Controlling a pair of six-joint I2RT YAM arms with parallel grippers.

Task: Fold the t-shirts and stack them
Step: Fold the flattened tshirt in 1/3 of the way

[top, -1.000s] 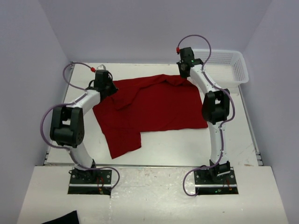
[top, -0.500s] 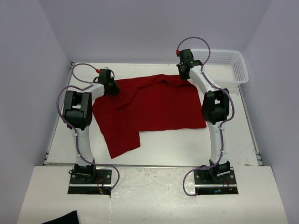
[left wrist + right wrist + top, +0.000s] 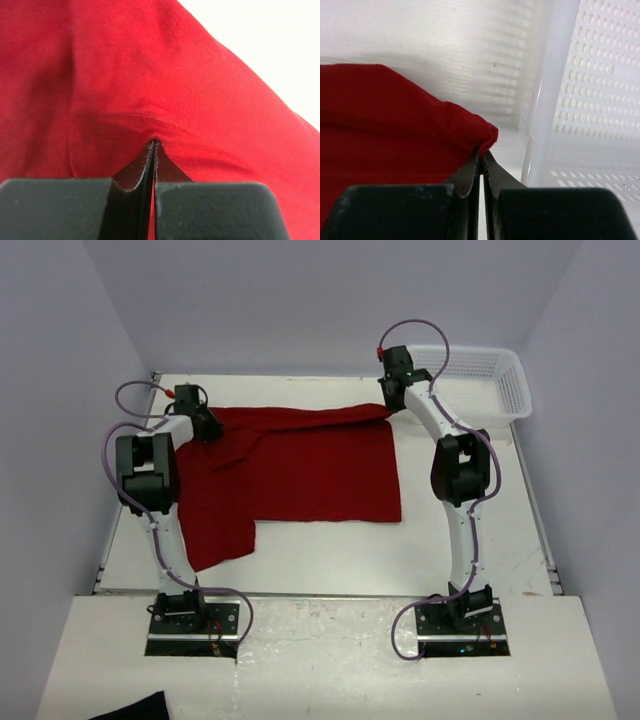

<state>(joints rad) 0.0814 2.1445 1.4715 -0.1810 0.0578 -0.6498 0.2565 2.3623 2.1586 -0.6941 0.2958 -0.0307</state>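
Plain dark red t-shirt [image 3: 300, 470]; white mesh basket [image 3: 480, 380]; black scrap [image 3: 130, 708].

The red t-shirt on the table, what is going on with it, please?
Two robot arms hold the t-shirt by its far edge. The left fingers are shut on the cloth at the far left corner. The right fingers are shut on it at the far right, beside the white basket. The far edge runs stretched between them, and the rest lies spread on the table. It looks partly folded so far.
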